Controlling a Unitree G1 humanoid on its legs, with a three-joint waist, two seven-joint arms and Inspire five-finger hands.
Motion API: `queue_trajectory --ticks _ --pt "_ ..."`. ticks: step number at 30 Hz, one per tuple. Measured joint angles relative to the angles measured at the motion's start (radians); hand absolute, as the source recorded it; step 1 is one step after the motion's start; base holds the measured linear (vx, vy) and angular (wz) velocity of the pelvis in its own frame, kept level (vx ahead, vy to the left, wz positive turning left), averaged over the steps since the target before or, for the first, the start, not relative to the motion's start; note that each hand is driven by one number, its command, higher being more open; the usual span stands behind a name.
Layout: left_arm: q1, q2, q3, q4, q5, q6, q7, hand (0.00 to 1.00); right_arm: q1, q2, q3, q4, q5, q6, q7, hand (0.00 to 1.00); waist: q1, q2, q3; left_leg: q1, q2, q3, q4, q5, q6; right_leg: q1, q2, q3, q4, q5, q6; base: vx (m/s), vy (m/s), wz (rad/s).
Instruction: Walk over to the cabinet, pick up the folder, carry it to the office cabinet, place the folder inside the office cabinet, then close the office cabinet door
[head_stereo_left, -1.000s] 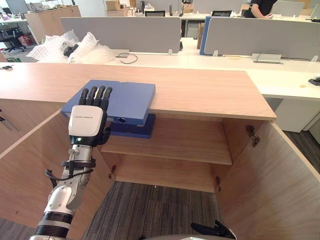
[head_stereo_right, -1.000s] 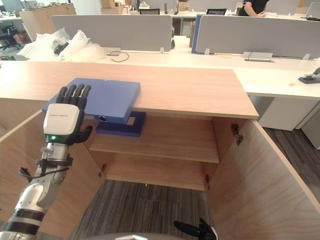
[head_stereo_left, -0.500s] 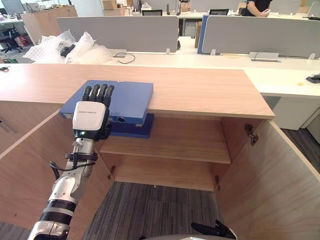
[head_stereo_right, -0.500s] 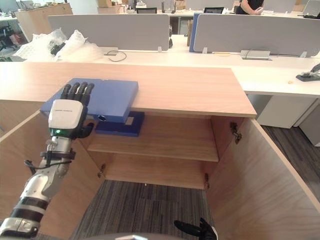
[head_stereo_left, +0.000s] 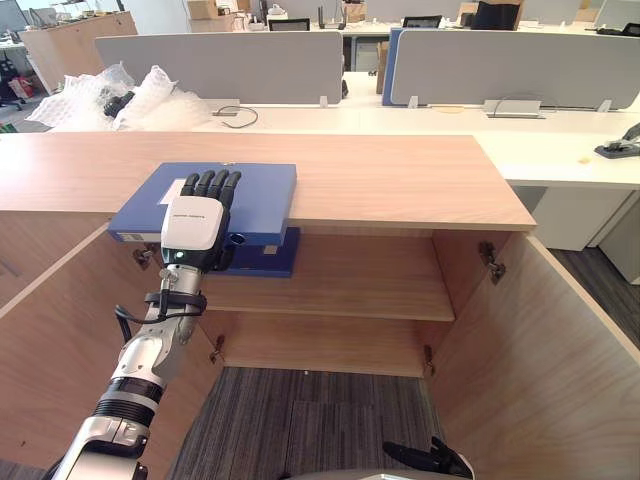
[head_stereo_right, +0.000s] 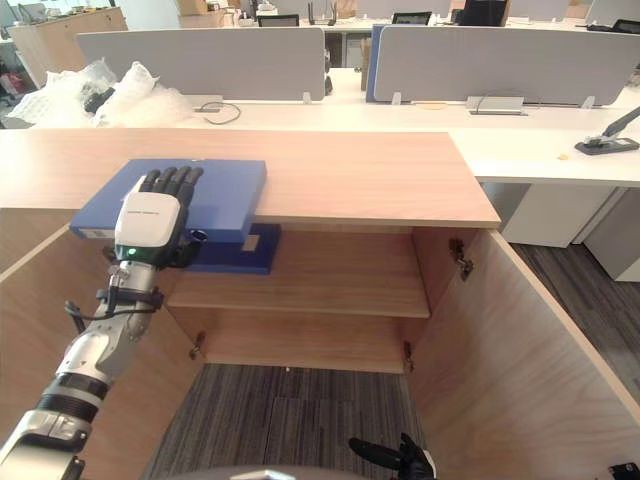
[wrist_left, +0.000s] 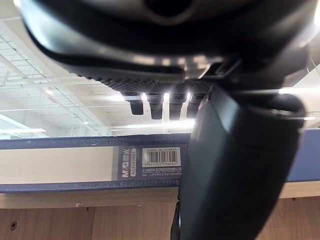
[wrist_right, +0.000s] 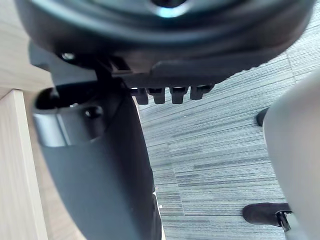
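A flat blue folder lies on the wooden cabinet top, its near edge hanging out past the front. My left hand reaches over that edge from the front. Its fingers stretch straight above the cover with a small gap, and the thumb sits under the labelled spine. The hand is open around the edge. My right hand hangs low over the carpet, fingers relaxed.
The cabinet below stands with both doors swung out, left and right. A second blue folder lies on its shelf. Bubble wrap and grey desk dividers are behind.
The whole view has shifted, so the camera moved. My left hand has crept a little further up over the folder's near edge; the folder stays put.
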Motion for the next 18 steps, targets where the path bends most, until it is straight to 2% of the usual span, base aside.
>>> queue_trajectory --ticks 12,18 --pt "-0.09 -0.001 0.002 0.04 -0.065 0.002 -0.009 0.0 -0.003 -0.002 -0.007 0.001 0.0 0.0 -0.003 1.0 -0.015 0.007 -0.004 0.004 -0.001 0.012 -0.004 0.003 0.004 -0.001 -0.003 0.011 -0.008 0.009 0.003 -0.04 -0.004 -0.03" --pt "-0.091 -0.001 -0.001 0.051 -0.055 -0.017 -0.028 0.0 -0.006 -0.003 -0.007 0.001 0.0 0.0 -0.003 1.0 -0.024 0.011 -0.006 0.006 -0.002 0.013 -0.005 0.003 0.005 0.001 -0.005 0.011 -0.01 0.009 0.003 -0.02 -0.002 -0.01"
